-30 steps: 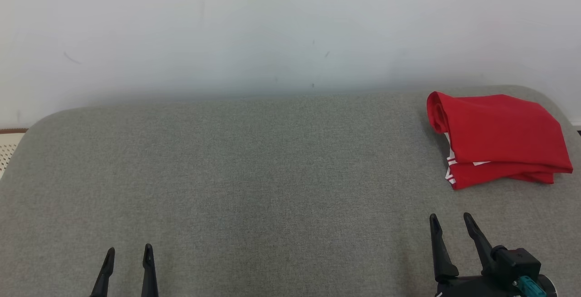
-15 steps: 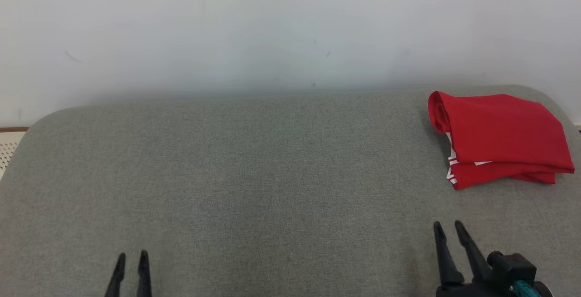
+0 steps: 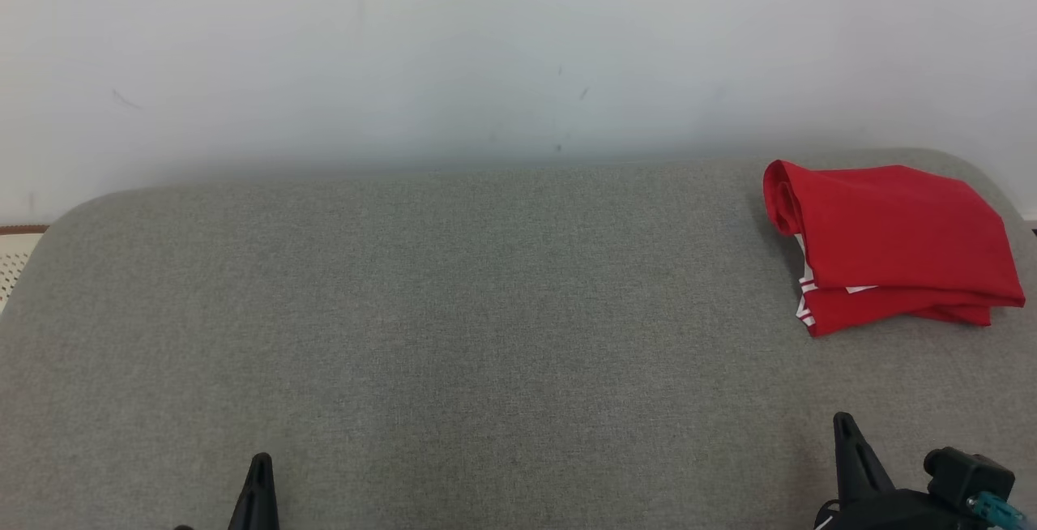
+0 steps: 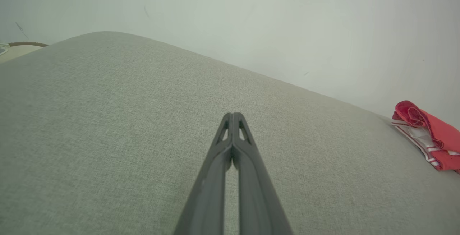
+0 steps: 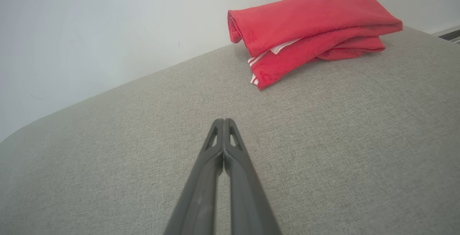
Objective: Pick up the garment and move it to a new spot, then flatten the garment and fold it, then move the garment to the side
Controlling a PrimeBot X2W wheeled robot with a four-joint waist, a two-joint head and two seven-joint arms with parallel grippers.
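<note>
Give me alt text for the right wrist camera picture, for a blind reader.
A folded red garment with white stripes lies on the far part of a grey padded surface, before a pale wall. Nearer the camera, the right end effector points roughly toward it, shut, empty and not touching the cloth.

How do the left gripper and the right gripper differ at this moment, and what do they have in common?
The right gripper is nearer to the folded red garment; the left gripper is far from it, across the grey cushion. In the head view the right gripper shows its dark wrist block with a teal plug, while the left gripper shows fingers but no wrist block. Both are shut and hold nothing.
</note>
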